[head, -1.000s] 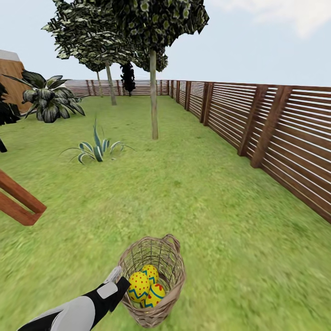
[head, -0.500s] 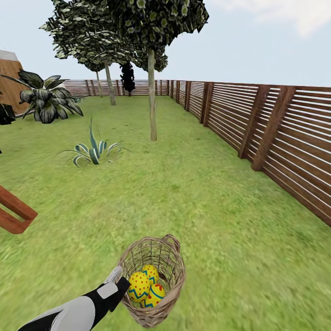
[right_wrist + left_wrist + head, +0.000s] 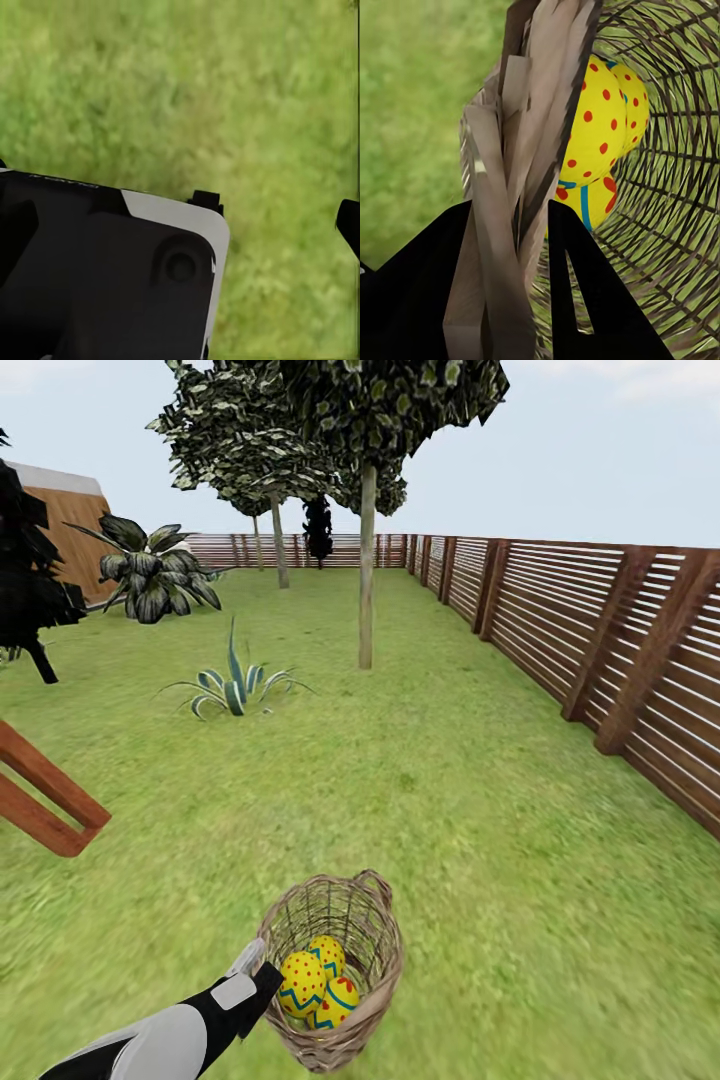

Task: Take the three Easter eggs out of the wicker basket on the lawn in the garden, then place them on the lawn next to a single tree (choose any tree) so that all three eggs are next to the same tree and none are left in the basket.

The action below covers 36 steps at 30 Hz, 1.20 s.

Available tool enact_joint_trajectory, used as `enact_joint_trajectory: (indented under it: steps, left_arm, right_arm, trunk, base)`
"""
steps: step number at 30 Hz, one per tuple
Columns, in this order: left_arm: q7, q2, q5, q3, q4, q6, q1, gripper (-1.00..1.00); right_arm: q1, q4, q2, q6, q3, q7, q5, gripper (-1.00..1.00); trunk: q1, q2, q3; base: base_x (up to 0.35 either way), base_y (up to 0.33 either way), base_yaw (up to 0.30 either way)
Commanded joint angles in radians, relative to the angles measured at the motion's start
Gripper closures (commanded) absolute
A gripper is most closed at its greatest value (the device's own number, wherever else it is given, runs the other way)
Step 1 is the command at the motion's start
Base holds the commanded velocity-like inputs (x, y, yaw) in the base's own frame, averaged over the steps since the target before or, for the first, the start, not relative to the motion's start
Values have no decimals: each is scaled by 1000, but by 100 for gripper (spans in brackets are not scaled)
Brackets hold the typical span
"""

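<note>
Lawn: your green ground, running ahead to a slatted wooden fence on the right.
Tree: you see a pale upright trunk standing on the grass well beyond the basket, a striped agave to its left.
Wicker basket: its mouth tips toward you and upward, close in front, low in the head view.
Three Easter eggs: all inside the basket, bunched and touching; long axes roughly upright, slightly leaning.
Left gripper: your fingers are clamped on the basket's rim, one on each side of the wicker wall, eggs just beyond them.
Right gripper: over bare grass; dark fingertips spread wide, holding nothing.
</note>
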Motion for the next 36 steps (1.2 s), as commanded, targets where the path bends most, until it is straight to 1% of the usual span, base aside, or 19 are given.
enact_joint_trajectory:
  steps: [1,6,11,36]
  left_arm:
    - [3,0,-6,13,0,2,-1,100]
    - [3,0,-6,13,0,2,-1,100]
    - [3,0,-6,13,0,2,-1,100]
    - [3,0,-6,13,0,2,-1,100]
  right_arm:
    - [-2,4,-1,-7,-9,1,8,-100]
    - [-2,2,-4,-7,-9,1,9,-100]
    - [-2,1,-1,-5,-9,1,11,-100]
    - [-2,1,-1,-7,-9,1,10,-100]
  trunk:
    - [1,-2,-2]
    - [1,-2,-2]
    - [1,-2,-2]
    - [1,-2,-2]
  base:
    - [310,-121,26]
    - [310,-121,4]
    - [310,-121,0]
    - [310,-121,0]
